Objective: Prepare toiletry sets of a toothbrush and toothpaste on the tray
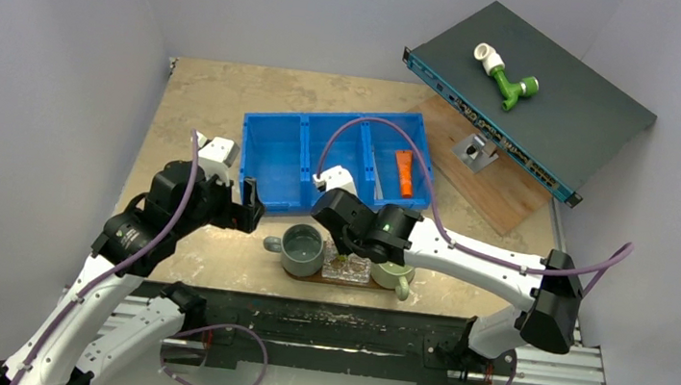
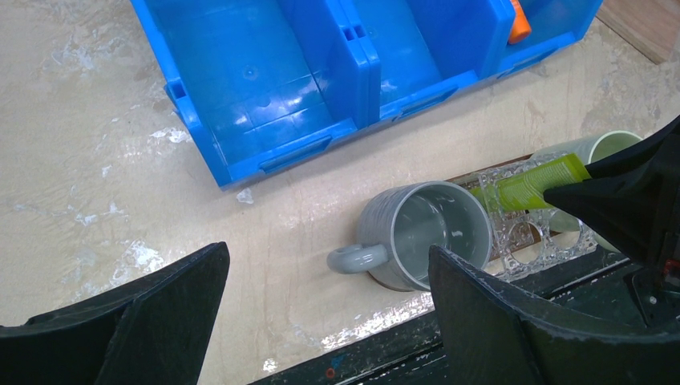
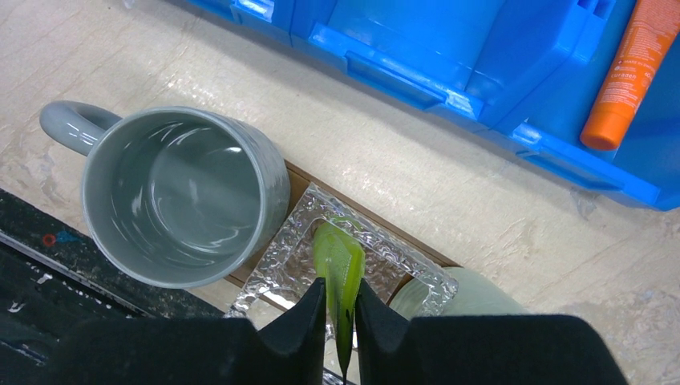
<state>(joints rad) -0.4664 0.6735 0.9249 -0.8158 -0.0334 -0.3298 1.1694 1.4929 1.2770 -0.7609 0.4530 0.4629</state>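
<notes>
My right gripper [image 3: 342, 309] is shut on the green toothpaste tube [image 3: 340, 269] and holds it upright, its lower end inside a clear glass holder [image 3: 293, 257]. The holder stands on the dark brown tray [image 3: 298, 178] between a grey mug [image 3: 176, 192] and a pale green mug [image 3: 473, 293]. The orange toothpaste tube [image 1: 404, 174] lies in the right compartment of the blue bin [image 1: 274, 151]. My left gripper [image 2: 329, 321] is open and empty, above the table left of the grey mug [image 2: 425, 233]. A toothbrush lies left of the orange tube in the bin.
A dark flat box [image 1: 559, 111] at the back right carries a green-and-white pipe fitting [image 1: 506, 81]. A reddish-brown board [image 1: 501, 196] with a small metal piece [image 1: 475, 152] lies beneath it. A black rail [image 1: 341, 323] runs along the near table edge.
</notes>
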